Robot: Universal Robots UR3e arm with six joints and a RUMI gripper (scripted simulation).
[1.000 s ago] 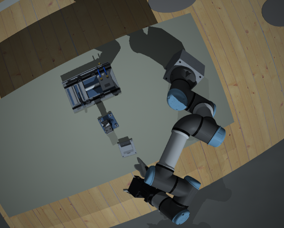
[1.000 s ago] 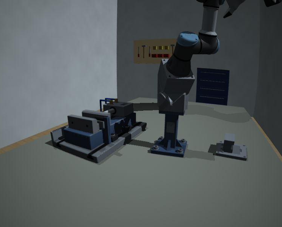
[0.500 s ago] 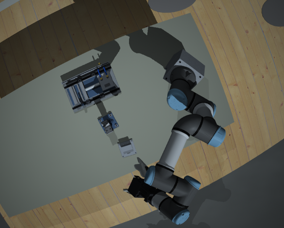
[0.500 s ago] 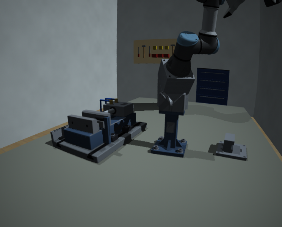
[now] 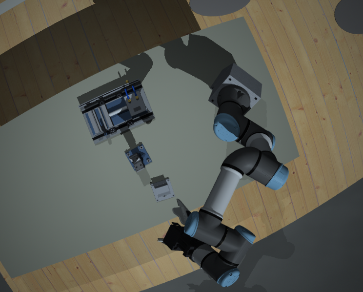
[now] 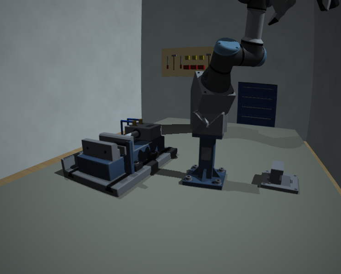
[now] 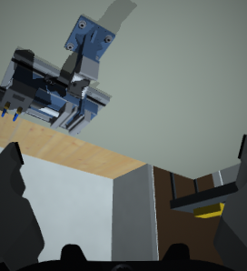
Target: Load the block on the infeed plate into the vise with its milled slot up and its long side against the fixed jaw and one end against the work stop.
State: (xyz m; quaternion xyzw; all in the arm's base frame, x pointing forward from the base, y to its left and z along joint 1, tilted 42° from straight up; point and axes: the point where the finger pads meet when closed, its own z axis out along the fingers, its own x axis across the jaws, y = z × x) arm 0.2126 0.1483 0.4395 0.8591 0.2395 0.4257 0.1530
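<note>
The part is a grey block standing on the infeed plate at the table's right. It also shows from above at the far edge of the plate. I cannot make out its slot. The vise stands open at the left, with nothing between its jaws. My gripper is open and empty, high in the air and well apart from the part. From above it hangs past the table's front edge, near the plate. In the wrist view its fingers spread wide, facing the vise.
The V-block sits on a blue pedestal between vise and infeed plate, seen also in the wrist view. The air cylinder with blue hoses is at the vise's far end. The arm's base stands at the table's back right.
</note>
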